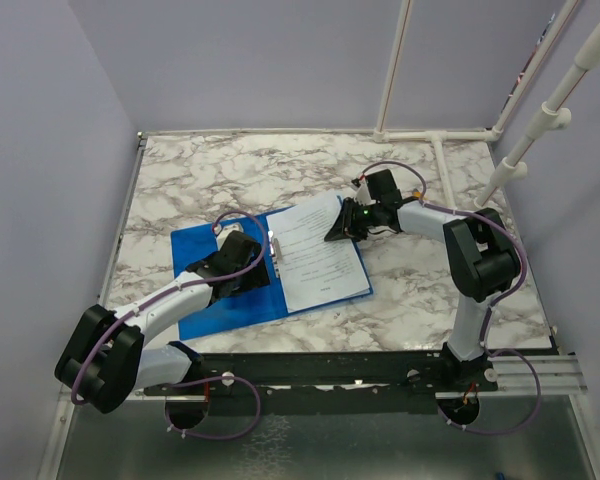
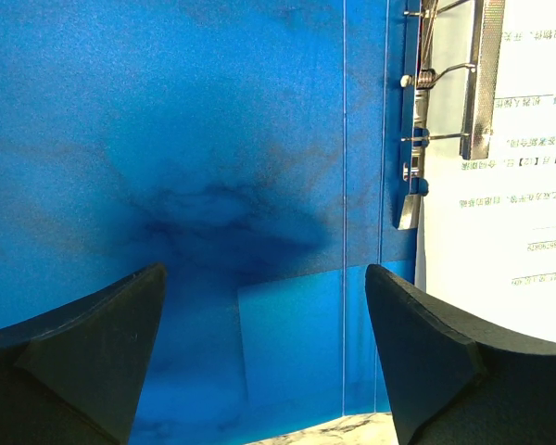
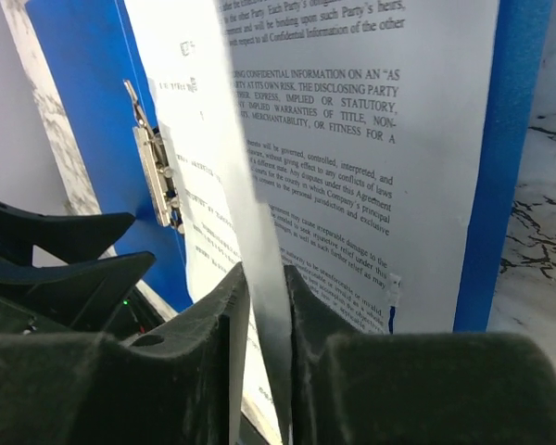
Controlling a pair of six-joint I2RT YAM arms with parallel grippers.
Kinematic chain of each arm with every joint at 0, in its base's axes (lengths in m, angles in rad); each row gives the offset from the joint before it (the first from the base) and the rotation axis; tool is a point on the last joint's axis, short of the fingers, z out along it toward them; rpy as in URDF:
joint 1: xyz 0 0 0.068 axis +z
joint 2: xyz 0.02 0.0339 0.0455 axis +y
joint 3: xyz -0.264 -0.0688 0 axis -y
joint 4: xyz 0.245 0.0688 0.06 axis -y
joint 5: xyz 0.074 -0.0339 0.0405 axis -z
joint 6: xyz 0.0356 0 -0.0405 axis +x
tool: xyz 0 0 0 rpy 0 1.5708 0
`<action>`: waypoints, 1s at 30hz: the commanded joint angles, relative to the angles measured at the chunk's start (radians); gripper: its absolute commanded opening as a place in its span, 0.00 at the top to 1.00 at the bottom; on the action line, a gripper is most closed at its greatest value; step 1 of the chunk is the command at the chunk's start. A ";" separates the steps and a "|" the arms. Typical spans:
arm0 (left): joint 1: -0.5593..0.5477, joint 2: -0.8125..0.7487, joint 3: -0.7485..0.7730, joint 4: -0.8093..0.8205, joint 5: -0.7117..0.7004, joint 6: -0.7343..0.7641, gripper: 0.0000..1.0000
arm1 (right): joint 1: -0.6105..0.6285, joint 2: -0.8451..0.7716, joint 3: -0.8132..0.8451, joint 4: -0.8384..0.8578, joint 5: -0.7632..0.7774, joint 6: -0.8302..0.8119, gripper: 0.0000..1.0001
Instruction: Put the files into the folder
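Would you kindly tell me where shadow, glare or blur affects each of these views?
Left wrist: a dark mottled shadow lies on the folder, and the files glare white. Right wrist: the right gripper is blurred, while the files beyond it are sharp. Top external: the light is even.

Bulky black joint housings (image 1: 485, 255) are alternating with white links (image 1: 165, 312); purple cables (image 1: 390, 164) are looping alongside; a green light (image 1: 365, 212) is glowing; the left pincer (image 2: 264, 278) is showing matte black wedge fingers (image 2: 83, 357).
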 commanded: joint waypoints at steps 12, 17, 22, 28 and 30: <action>0.001 -0.053 0.063 -0.048 -0.046 0.010 0.05 | 0.006 -0.076 0.043 -0.121 0.147 -0.062 0.47; 0.003 -0.095 0.105 -0.103 -0.087 0.024 0.03 | 0.005 -0.117 0.049 -0.166 0.221 -0.085 0.41; 0.007 -0.131 0.150 -0.161 -0.129 0.047 0.01 | 0.006 -0.161 0.053 -0.219 0.325 -0.115 0.38; 0.017 -0.163 0.201 -0.236 -0.215 0.068 0.01 | 0.005 -0.233 0.039 -0.253 0.396 -0.141 0.37; 0.025 -0.168 0.223 -0.269 -0.262 0.076 0.01 | 0.006 -0.261 0.030 -0.253 0.385 -0.150 0.37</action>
